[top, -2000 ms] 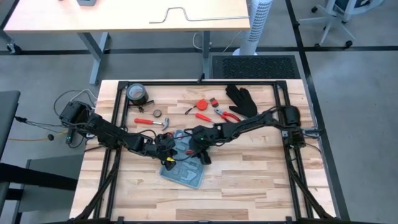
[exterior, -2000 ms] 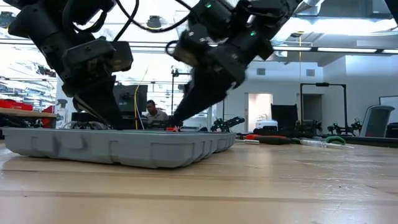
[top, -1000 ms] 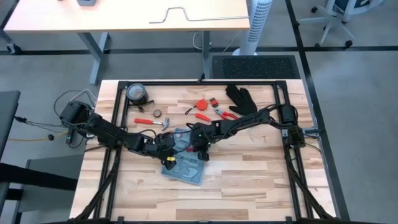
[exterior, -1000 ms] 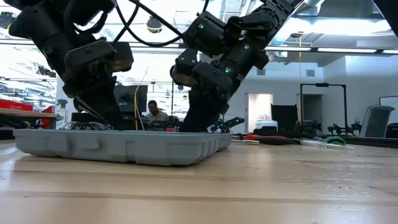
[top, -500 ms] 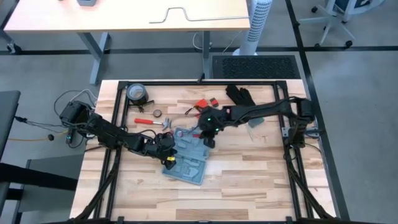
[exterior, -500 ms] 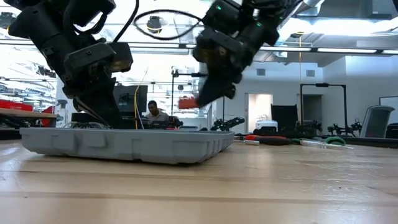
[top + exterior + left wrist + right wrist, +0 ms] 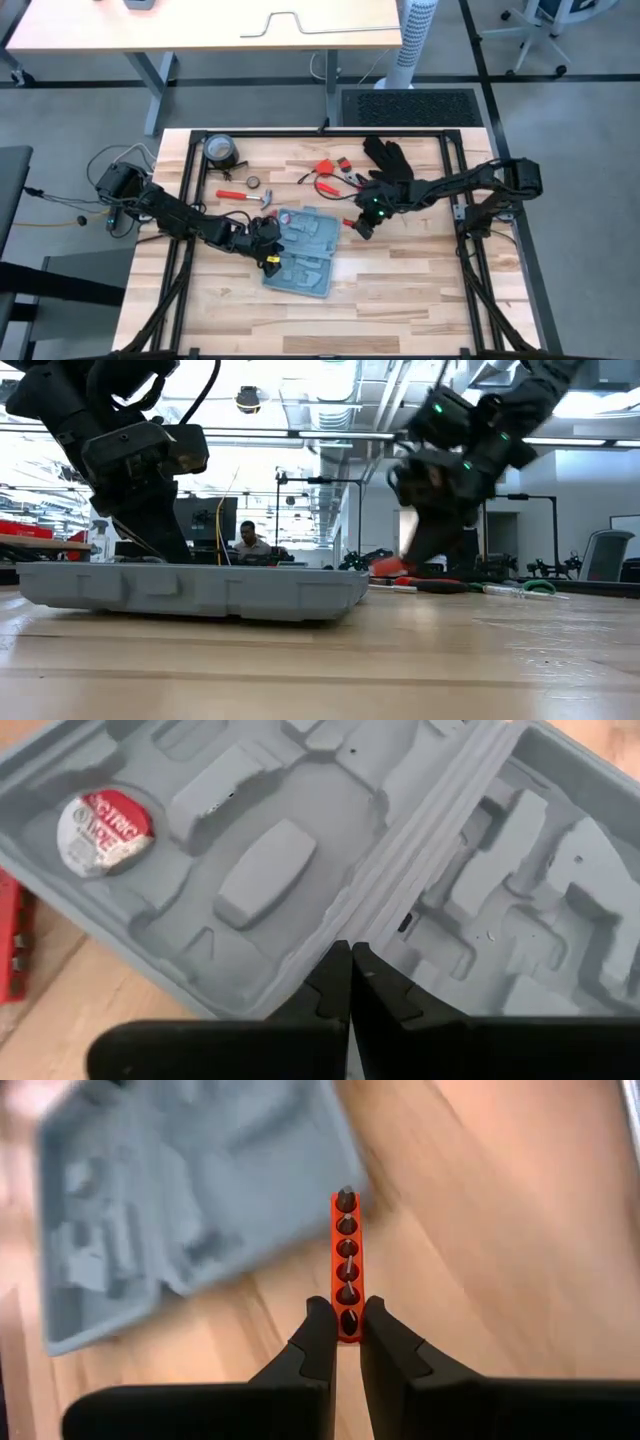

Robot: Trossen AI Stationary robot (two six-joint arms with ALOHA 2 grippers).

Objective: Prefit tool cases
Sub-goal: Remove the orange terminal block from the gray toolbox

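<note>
A matt moulded-plastic tool case (image 7: 300,253) is lying open on a pale, smooth-grained wooden worktop (image 7: 400,280), while an orange plastic bit holder (image 7: 346,1266) is showing dark metal bits.

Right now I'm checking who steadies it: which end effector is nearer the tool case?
Left. The left end effector sits at the tool case edge; the right end effector is off its far side, holding a red bit strip.

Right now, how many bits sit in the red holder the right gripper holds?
6, in one row along the red holder, which the right gripper pinches; its gripped end may hide another.
</note>
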